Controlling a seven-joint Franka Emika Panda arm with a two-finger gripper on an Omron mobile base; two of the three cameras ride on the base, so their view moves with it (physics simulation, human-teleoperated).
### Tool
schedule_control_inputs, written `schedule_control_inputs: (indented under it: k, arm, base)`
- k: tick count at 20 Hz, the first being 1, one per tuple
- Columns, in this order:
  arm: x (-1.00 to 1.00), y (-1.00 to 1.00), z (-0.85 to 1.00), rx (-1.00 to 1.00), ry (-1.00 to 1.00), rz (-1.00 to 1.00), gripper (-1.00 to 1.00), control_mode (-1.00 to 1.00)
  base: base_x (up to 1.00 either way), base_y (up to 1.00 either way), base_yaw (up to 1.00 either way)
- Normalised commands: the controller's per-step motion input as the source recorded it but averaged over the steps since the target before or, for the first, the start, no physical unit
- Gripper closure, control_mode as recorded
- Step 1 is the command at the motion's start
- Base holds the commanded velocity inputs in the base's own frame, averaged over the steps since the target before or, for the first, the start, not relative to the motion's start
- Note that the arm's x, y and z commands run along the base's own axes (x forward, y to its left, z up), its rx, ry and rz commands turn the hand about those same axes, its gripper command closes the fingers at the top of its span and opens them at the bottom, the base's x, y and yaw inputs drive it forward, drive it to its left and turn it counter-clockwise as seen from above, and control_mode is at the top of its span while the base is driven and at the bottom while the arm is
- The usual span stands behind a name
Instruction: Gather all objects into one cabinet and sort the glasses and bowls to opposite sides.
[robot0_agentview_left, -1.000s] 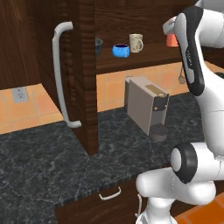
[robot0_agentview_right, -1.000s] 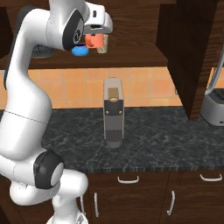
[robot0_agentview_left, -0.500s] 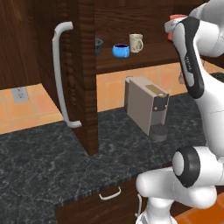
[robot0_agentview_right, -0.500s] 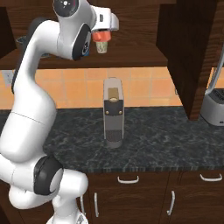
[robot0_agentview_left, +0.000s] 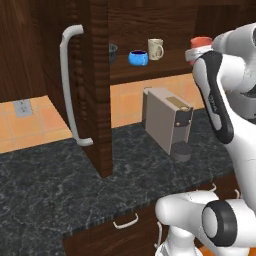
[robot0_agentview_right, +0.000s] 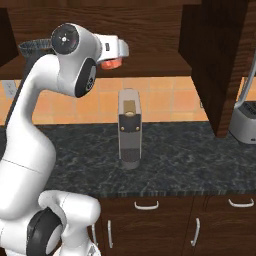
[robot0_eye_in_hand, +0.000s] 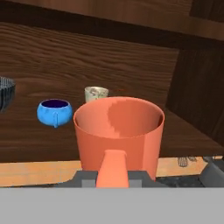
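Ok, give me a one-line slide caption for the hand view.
Orange-red cup held before the open cabinet shelf, with blue bowl and beige cup behind.

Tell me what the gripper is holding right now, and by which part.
The gripper is shut on the orange-red cup, which it holds upright at its near side, by the handle, in front of the cabinet shelf.

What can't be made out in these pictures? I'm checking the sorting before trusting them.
- Dark bowl: left base view, mostly behind the cabinet door; hand view, cut by the left edge.
- Orange-red cup: base views, largely behind the arm.
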Motion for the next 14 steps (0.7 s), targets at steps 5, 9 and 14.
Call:
schedule_control_inputs:
  k: [5,9,14]
  arm:
    - [0.88,0.00,0.03,0.02,-0.13,-0.08,1.00,-1.00]
    - [0.31,0.00,0.00,0.00,0.00,-0.03,1.00,-1.00]
    - [0.94,-0.56,0.09,0.17,0.17,0.06,1.00,-1.00]
  base:
    - [0.00,0.00,0.00]
    - [0.00,0.00,0.00]
    - [0.00,0.00,0.00]
